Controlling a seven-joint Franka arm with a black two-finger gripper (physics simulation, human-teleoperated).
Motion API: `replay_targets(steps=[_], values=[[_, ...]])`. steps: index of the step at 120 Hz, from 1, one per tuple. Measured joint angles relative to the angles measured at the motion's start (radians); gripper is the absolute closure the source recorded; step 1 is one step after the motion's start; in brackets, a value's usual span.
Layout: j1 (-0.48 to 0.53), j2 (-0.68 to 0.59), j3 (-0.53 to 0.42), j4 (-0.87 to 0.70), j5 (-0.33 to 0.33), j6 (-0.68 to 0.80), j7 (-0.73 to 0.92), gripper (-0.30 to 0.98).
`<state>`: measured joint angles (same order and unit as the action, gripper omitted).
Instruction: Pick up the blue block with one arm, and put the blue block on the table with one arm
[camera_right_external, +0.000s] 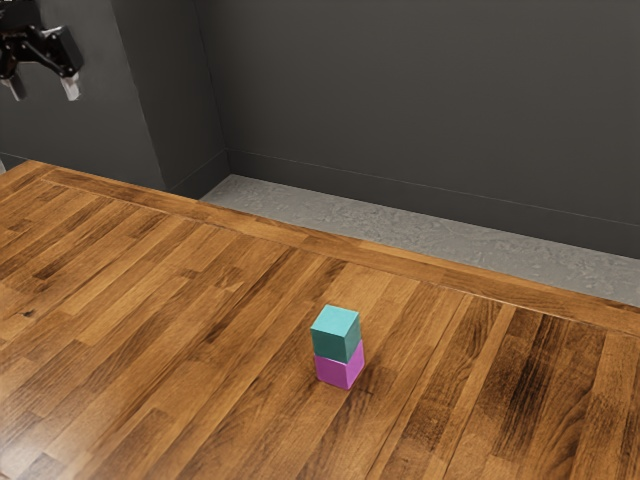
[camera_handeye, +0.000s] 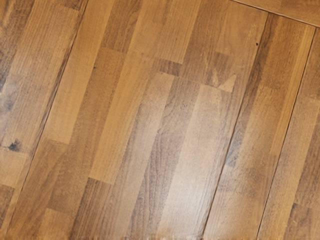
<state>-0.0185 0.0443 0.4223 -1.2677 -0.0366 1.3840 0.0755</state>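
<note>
At four o'clock from the wide-spread, empty gripper (camera_right_external: 43, 93) (exterior view), the blue block (camera_right_external: 336, 334) is topping the pink block (camera_right_external: 341, 368).

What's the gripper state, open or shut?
Open. In the exterior view the gripper is at the upper left, its two fingers standing apart with nothing between them.

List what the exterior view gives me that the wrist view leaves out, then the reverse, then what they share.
From the exterior view: the blue block stacked on the purple block, the open pincer at that view's upper left, the dark wall and the grey floor.

From the wrist view: a closer look at the grain and seams of the wooden table.

Shared: the table's brown planks, in lighter and darker strips.
</note>
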Motion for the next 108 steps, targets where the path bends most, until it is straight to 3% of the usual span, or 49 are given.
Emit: replay_targets(steps=[8,18,25,34,44,56,78,108], values=[[0.102,0.000,-0.084,0.000,-0.008,-0.010,0.009,0.02],[0.110,0.000,-0.111,0.000,-0.016,-0.019,0.020,0.02],[0.084,-0.007,-0.117,0.019,-0.019,-0.026,0.028,0.02],[0.035,-0.057,-0.144,0.185,0.007,-0.022,0.047,0.02],[-0.020,0.044,-0.147,0.233,0.076,0.017,0.055,0.02],[-0.138,0.179,-0.150,0.213,0.114,0.058,0.061,0.02],[-0.096,0.378,-0.193,0.203,0.009,0.149,0.080,0.02],[-0.089,0.470,-0.279,0.069,-0.036,0.292,0.034,0.02]])
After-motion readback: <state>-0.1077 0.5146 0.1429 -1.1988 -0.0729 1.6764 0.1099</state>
